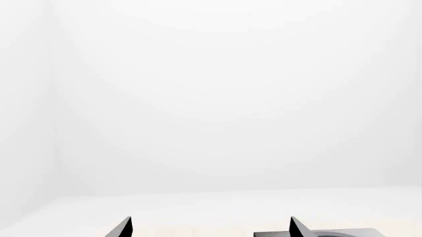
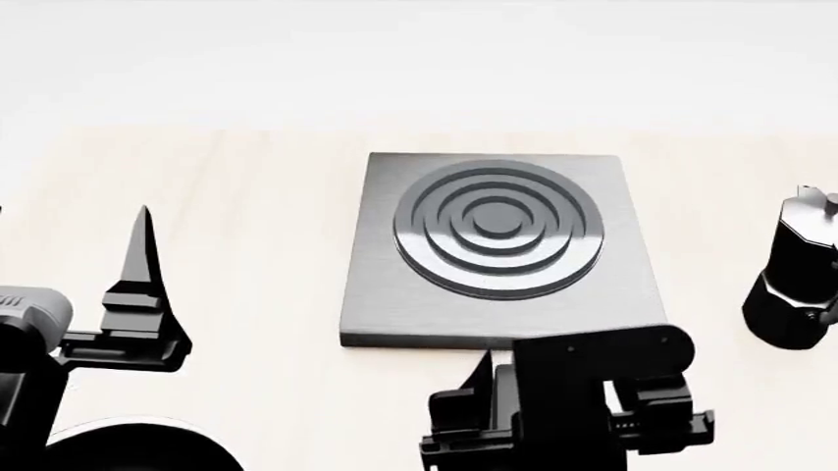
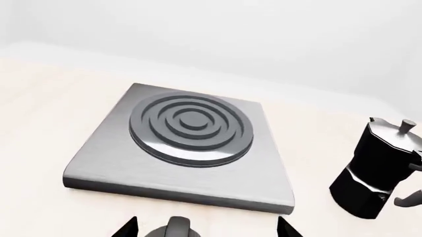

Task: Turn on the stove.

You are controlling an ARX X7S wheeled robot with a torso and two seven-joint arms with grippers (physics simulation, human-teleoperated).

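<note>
on the pale table (image 2: 262, 196) the stove (image 2: 380, 294) lies flat, a square grey slab with a dark burner (image 2: 497, 229) of raised rings at its middle. just off the stove's near edge, at about its middle, sits a small dark round knob (image 3: 173, 228); only its top shows in the right wrist view, and in the head view the right arm covers it. the right gripper (image 3: 204, 228) hangs over that near edge with its jaws spread apart, one fingertip (image 3: 125, 228) to each side of the knob and neither touching it as far as can be seen. well off to the stove's right stands a black moka pot (image 2: 796, 280), upright, clear of the slab. the left gripper (image 1: 209, 228) is out past the stove's left side, raised and away from it; in its own wrist view two dark fingertips (image 1: 122, 228) stand wide apart with nothing between them, so its jaws are open. a corner of the stove peeks in beside one of them. in the head view a rounded dark shape (image 2: 125, 449) sits near the left arm, too cut off to name.
</note>
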